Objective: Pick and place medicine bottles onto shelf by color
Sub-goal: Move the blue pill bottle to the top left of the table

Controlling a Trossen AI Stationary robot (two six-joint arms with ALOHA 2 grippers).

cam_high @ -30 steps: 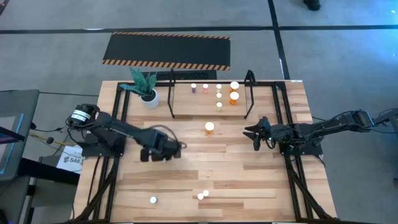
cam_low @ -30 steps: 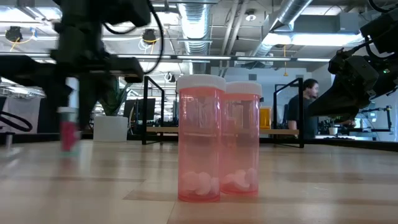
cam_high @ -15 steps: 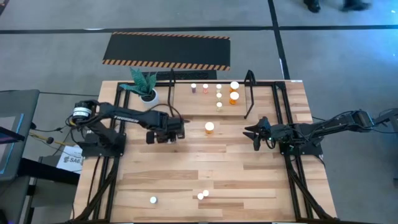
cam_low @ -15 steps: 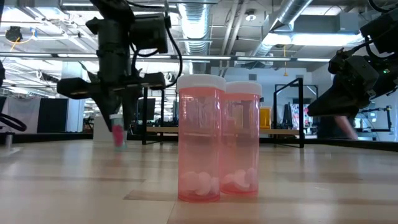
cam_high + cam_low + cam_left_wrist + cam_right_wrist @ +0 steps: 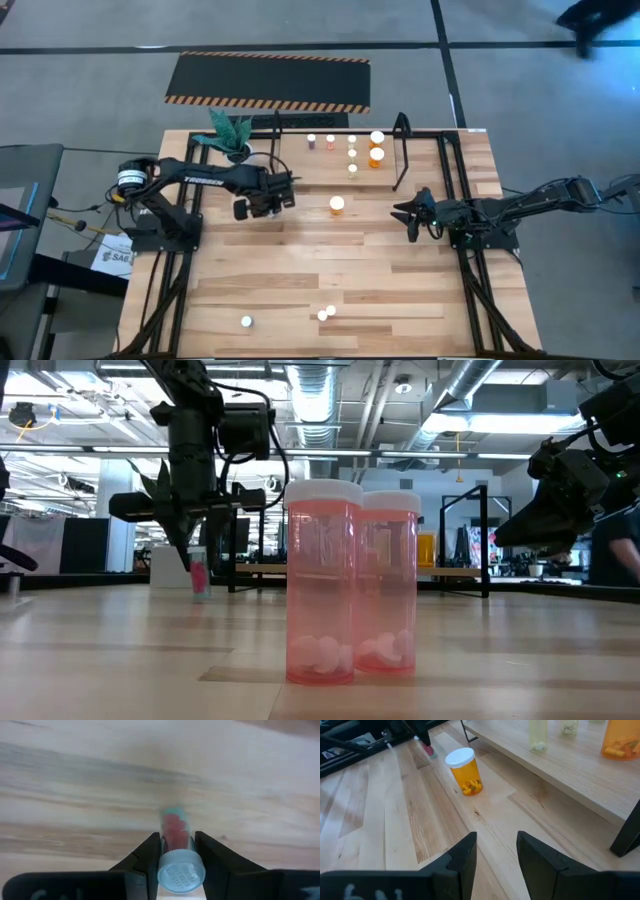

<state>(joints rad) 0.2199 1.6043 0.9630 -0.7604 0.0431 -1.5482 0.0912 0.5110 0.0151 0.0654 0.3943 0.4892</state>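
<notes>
hanging between left tool point(image 5: 176, 851) fingers: pink bottle point(image 5: 176, 829)

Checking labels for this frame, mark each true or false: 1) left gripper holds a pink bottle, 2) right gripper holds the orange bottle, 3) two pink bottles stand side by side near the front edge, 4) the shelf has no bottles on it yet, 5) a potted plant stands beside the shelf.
1) True: the left gripper has its fingers shut on a pink bottle.
2) False: the right gripper holds nothing; the orange bottle stands apart on the table.
3) True: two pink bottles stand together.
4) False: the shelf already carries several bottles.
5) True: the potted plant stands next to it.
</notes>
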